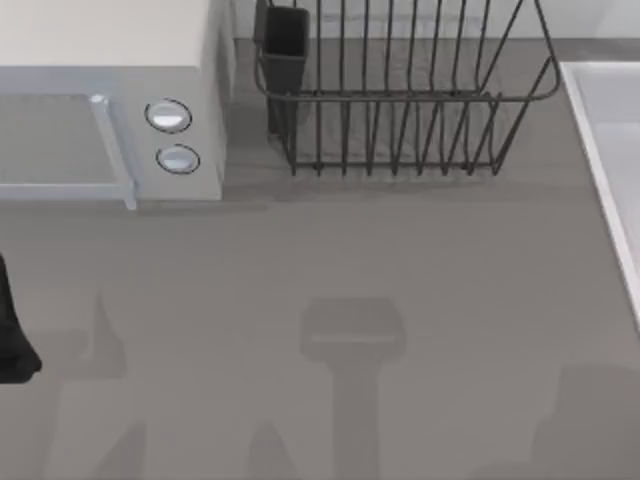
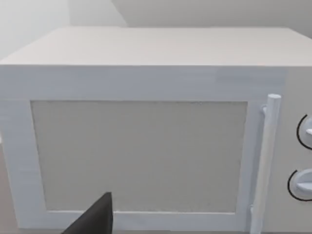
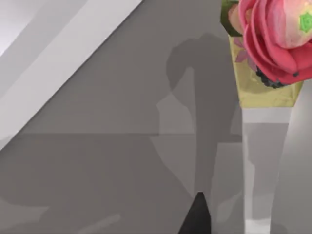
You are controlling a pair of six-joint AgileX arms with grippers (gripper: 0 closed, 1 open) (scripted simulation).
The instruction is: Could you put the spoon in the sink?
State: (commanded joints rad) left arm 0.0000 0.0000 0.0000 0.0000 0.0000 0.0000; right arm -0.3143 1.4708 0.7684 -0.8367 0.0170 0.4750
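Observation:
The spoon is out of view. The sink is a pale basin with a lighter raised rim at the right edge of the table; its rim also runs slantwise through the right wrist view. A dark part of my left arm shows at the table's left edge, low down. In the left wrist view a dark tip of my left gripper points at the microwave door. A dark tip of my right gripper hangs over bare grey counter between the sink rim and a flower vase.
A white microwave with two round knobs stands at the back left. A dark wire dish rack with a dark holder stands at the back middle. A glass vase holding a pink flower stands close to my right gripper.

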